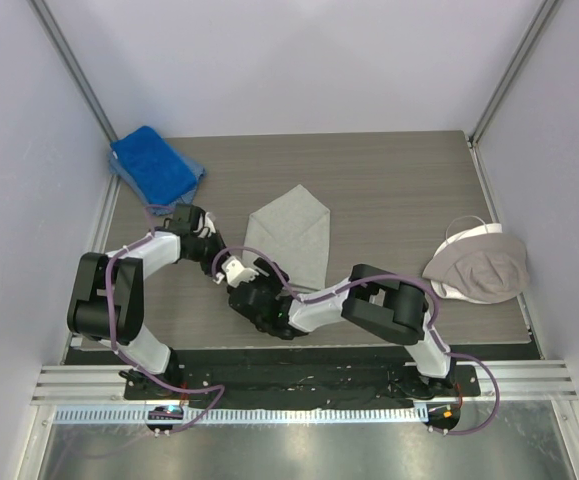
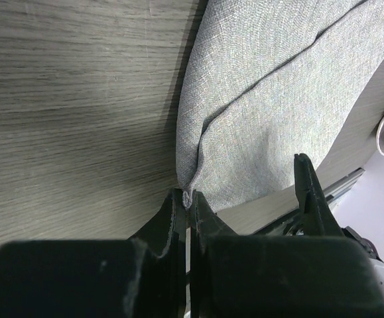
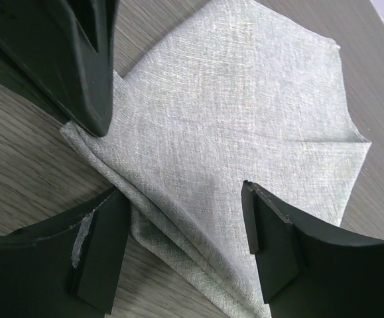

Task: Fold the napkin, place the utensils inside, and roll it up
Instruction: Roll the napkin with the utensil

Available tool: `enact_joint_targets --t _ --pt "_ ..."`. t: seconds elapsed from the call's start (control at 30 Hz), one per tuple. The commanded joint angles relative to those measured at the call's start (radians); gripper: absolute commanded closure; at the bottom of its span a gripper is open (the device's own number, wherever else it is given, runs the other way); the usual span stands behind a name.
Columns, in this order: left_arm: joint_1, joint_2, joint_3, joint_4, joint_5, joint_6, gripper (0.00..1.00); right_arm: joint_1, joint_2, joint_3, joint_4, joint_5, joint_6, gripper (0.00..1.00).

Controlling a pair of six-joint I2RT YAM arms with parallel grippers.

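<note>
Far-left rear corner of the grey-brown wood-grain table top (image 1: 399, 180): a bright blue soft towel (image 1: 154, 165), folded up, well apart from the rest. Next, the left gripper (image 2: 188, 199) reaches in from the left w/ jaws pressed together, pinching the near-left corner of the light grey thin fabric napkin (image 1: 291, 235). A small nub of cloth shows btwn the tips in the left wrist view. Napkin lies flat at approx table ctr, folded over itself, the top layer's edge running diagonally across the lower layer and one corner pointing to the rear. Just right of the pinched corner, the right gripper (image 3: 182, 199) sits low over the napkin's near part, jaws wide apart. One black finger (image 3: 102, 252) is by the near edge over bare table, the other over the cloth, w/ nothing clamped btwn them. Whether those tips touch the fabric: can't tell. The two grippers are near each other, the left one just beside the right one's finger in the right wrist view. Far right, near the table edge: a beige-grey and white cap (image 1: 479, 268), well apart from the napkin.
</note>
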Motion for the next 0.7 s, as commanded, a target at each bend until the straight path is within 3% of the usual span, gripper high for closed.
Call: enact_joint_targets --t 0.0,0.47,0.57,0.6,0.67 --pt "0.016 -0.004 0.004 0.010 0.025 0.017 1.00 0.004 -0.018 -0.064 0.023 0.097 -0.009 0.27" --pt "0.022 -0.012 0.006 0.004 0.020 0.021 1.00 0.002 -0.035 -0.153 0.015 0.137 -0.010 0.28" --pt "0.023 -0.010 0.006 0.006 0.020 0.021 1.00 0.004 -0.020 -0.150 0.025 0.119 -0.027 0.38" --pt "0.023 -0.010 0.006 0.004 0.019 0.023 1.00 0.002 -0.020 -0.150 0.029 0.111 -0.043 0.49" --pt "0.023 -0.012 0.009 0.001 0.019 0.026 1.00 0.002 -0.023 -0.155 0.040 0.079 -0.058 0.57"
